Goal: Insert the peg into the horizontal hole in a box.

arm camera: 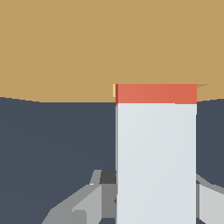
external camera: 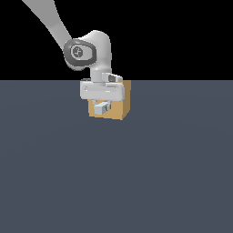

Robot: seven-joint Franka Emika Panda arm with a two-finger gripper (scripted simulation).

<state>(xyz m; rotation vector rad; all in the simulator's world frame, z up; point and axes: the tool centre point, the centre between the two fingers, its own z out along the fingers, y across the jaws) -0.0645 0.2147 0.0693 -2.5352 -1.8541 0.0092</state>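
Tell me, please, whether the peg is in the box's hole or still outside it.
Partly in: in the wrist view the peg runs into the box face, only a short orange-red stretch showing. Its depth cannot be told.

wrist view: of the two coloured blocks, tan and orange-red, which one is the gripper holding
The orange-red one, the peg. It sits between the pale fingers, its end meeting the box. The tan box is only the broad wall beyond, ungripped.

Plain tan box (external camera: 119, 108), wood-coloured, no pattern on it. The peg (arm camera: 155, 93) shows an orange-red band, then a pale whitish-grey stretch. The white arm (external camera: 93, 50) has a dark grey joint ring; the pincer (external camera: 102, 108) is light grey. The worktop (external camera: 116, 182) is flat slate blue-grey under a black backdrop.
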